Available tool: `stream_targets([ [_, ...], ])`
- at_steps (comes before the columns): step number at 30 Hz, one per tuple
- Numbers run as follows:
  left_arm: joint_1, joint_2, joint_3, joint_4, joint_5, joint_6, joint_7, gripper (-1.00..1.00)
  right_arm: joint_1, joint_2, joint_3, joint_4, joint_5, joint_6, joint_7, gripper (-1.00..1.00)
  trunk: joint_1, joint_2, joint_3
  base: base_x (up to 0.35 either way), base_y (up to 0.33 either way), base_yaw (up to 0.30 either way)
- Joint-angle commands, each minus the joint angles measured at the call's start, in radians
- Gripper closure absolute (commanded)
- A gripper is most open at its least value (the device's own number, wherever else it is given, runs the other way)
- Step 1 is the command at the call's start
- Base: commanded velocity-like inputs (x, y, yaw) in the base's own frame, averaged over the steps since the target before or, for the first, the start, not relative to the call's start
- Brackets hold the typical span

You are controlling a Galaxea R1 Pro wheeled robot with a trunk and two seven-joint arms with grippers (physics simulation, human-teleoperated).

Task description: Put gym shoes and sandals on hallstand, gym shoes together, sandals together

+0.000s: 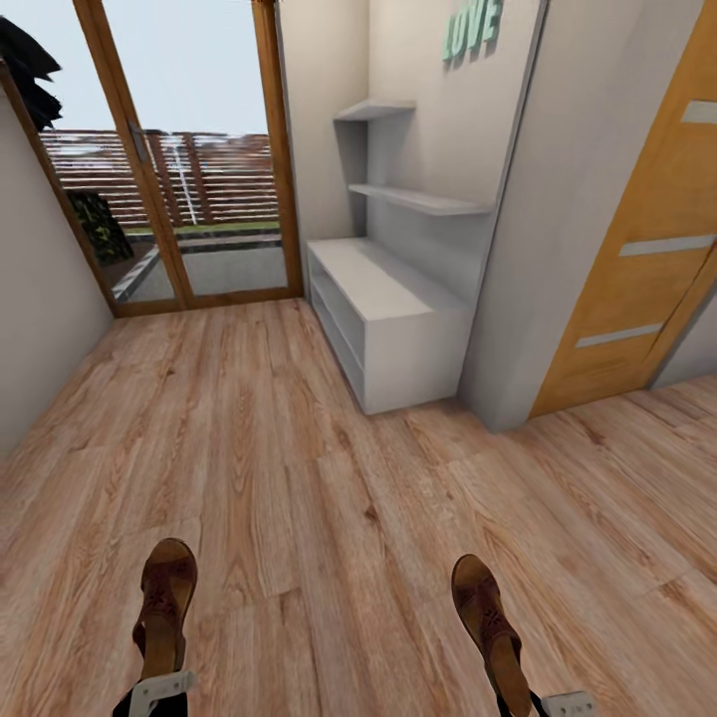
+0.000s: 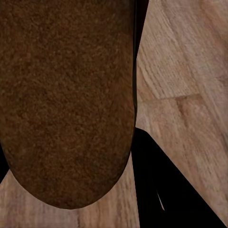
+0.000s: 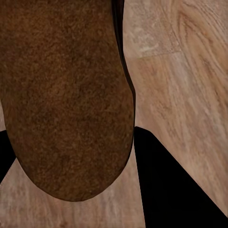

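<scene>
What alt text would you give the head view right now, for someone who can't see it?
Two brown sandals, one held at the left claw and one at the right claw, hang above the wood-plank corridor floor. Ahead on the right stands the pale grey hallstand, its top bare, beside a glass door.

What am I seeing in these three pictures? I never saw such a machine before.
A wheeled robot with two arms, rendered in a simulator. The large picture comes from its head camera, looking down a corridor with a wood floor toward a pale shoe rack. Each arm carries one brown sandal: left sandal, right sandal. The left tool and right tool barely show at the lower edge. The two small pictures come from wrist cameras; each looks close along a sandal's brown sole.
</scene>
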Motion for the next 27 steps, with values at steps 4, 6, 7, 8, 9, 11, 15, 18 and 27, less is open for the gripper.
stream_targets([
  [4,-0.001,0.001,0.007,0.001,-0.001,-0.002,-0.008,1.00,-0.001,0.001,-0.008,0.001,0.003,-0.002,0.007,1.00,0.000,0.000,0.004,0.009,0.030,0.064],
  [6,-0.001,0.001,0.007,0.001,-0.001,-0.002,-0.008,1.00,-0.001,0.001,-0.008,0.001,0.003,-0.002,0.007,1.00,0.000,0.000,0.005,0.047,0.155,0.027],
  [7,-0.001,0.002,0.007,0.001,0.000,-0.002,-0.008,1.00,-0.001,0.001,-0.008,0.001,0.002,-0.002,0.007,1.00,0.000,0.000,0.005,0.065,0.216,0.016],
  [8,-0.001,0.002,0.007,0.001,0.000,-0.002,-0.008,1.00,-0.001,0.001,-0.008,0.001,0.002,-0.002,0.007,1.00,0.000,0.000,0.005,0.070,0.232,0.012],
  [9,-0.001,0.003,0.007,0.001,0.000,-0.002,-0.008,1.00,-0.001,0.001,-0.008,0.001,0.002,-0.002,0.007,1.00,0.000,0.000,0.005,0.077,0.256,0.008],
  [11,-0.001,0.003,0.007,0.001,0.000,-0.002,-0.008,1.00,-0.001,0.001,-0.008,0.001,0.002,-0.002,0.007,1.00,0.000,0.000,0.005,0.080,0.267,0.006],
  [15,-0.001,0.001,0.007,0.001,0.000,-0.002,-0.009,1.00,-0.001,0.008,-0.008,0.000,0.002,-0.002,0.004,1.00,0.000,0.000,0.006,0.087,0.287,0.120],
  [18,-0.001,-0.001,0.006,0.001,0.001,-0.002,-0.009,1.00,-0.001,0.020,-0.008,-0.001,0.002,-0.002,0.004,1.00,0.000,0.000,0.006,0.092,0.294,0.224],
  [27,-0.001,-0.004,0.006,0.003,0.001,-0.002,-0.009,1.00,-0.001,0.026,-0.008,-0.002,0.004,-0.002,0.004,1.00,0.000,0.000,0.006,0.096,0.297,0.135],
])
